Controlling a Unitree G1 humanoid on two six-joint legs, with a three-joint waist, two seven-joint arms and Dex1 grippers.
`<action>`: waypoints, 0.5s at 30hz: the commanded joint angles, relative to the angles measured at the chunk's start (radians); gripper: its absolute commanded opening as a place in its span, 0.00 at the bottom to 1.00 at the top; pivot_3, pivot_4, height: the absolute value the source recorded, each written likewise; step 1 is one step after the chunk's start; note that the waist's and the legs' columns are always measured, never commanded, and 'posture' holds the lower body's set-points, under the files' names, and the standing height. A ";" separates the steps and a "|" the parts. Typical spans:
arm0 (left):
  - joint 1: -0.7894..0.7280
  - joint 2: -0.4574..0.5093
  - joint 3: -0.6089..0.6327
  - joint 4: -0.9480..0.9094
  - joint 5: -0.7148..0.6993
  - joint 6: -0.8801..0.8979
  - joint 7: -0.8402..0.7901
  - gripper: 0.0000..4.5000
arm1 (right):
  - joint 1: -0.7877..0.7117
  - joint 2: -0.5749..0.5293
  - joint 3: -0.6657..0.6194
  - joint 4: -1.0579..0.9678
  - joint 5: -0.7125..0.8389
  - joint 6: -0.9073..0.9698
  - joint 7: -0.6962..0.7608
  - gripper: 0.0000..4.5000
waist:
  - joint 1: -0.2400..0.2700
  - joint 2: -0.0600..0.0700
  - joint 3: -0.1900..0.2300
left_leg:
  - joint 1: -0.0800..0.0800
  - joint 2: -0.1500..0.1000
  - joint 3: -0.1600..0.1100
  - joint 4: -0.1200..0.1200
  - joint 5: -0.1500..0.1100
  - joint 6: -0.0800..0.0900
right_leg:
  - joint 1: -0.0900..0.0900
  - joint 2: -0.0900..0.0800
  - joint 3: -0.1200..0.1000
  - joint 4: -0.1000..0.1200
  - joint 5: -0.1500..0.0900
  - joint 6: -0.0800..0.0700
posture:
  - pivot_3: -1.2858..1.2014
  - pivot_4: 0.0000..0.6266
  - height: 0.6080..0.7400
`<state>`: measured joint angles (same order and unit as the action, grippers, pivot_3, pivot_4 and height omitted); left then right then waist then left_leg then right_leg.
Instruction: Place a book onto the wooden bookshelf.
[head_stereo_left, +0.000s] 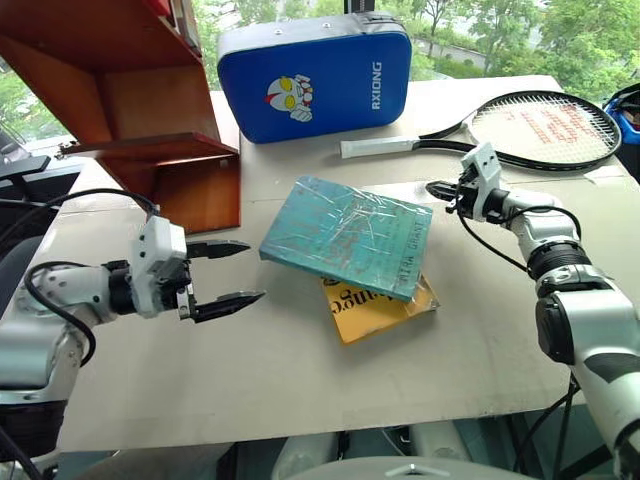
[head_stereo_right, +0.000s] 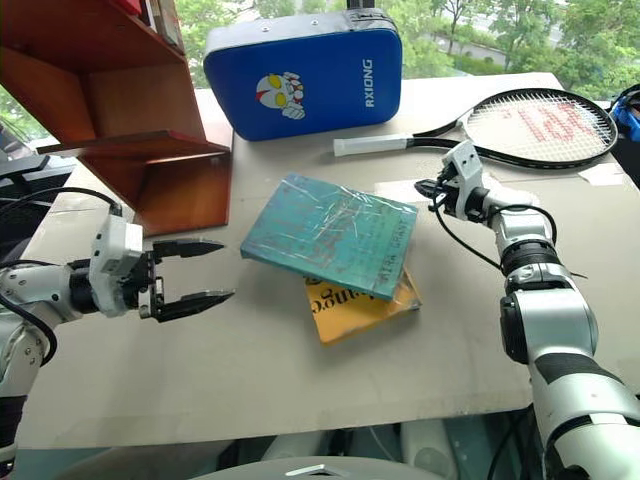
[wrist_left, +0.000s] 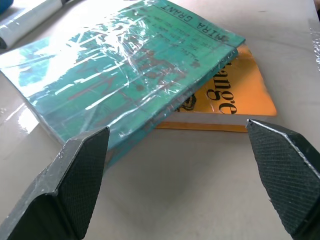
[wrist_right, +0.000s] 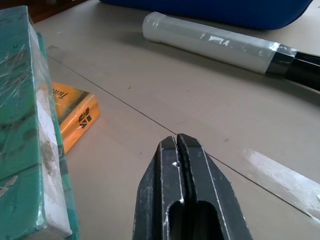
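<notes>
The teal Mira Grant book (head_stereo_left: 348, 234) is lying on the table (head_stereo_left: 250, 380), overlapping a yellow-orange book (head_stereo_left: 375, 307); left gripper (head_stereo_left: 228, 271) is gaping beside it, right gripper (wrist_right: 180, 150) is clenched empty

Beige table (head_stereo_left: 300, 400); windows (head_stereo_left: 480, 30) apparently showing trees.

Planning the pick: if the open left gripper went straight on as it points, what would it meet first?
Probably the teal-green plastic-wrapped book, lying ahead of the left gripper with one edge on the yellow-orange book.
</notes>
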<state>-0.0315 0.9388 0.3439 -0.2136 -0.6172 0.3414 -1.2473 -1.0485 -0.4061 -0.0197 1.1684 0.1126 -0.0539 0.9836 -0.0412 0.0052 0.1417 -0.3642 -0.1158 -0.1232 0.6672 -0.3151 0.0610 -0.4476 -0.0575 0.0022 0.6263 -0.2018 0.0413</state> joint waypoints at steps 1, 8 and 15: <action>-0.005 0.005 0.061 -0.024 -0.039 0.019 0.020 1.00 | -0.026 -0.008 -0.005 0.003 -0.010 -0.032 0.064 0.01 | -0.002 0.000 0.000 | 0.000 0.000 0.000 0.000 0.000 0.000 | 0.000 0.000 0.000 0.000 0.000 0.000 | 0.52 0.24 1.00; -0.010 -0.019 0.055 -0.048 -0.054 0.038 0.043 1.00 | 0.063 -0.014 0.036 -0.145 -0.011 0.004 0.247 0.01 | -0.002 0.000 0.000 | 0.001 0.000 0.000 0.001 0.000 0.000 | 0.000 0.000 0.001 0.002 0.000 0.000 | 0.52 0.24 1.00; -0.031 -0.015 0.022 -0.033 -0.045 0.035 0.029 1.00 | 0.274 -0.039 0.071 -0.510 0.031 0.185 0.312 0.01 | 0.001 0.000 0.000 | 0.000 0.000 0.000 0.002 0.000 0.000 | 0.000 0.000 0.000 0.003 0.000 0.000 | 0.52 0.24 1.00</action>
<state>-0.0466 0.9156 0.3588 -0.2327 -0.6579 0.3846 -1.2092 -0.7940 -0.4297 0.0437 0.7656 0.1178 0.0856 1.2775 -0.0406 0.0056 0.1418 -0.3637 -0.1158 -0.1234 0.6691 -0.3151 0.0610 -0.4474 -0.0575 0.0027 0.6292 -0.2016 0.0413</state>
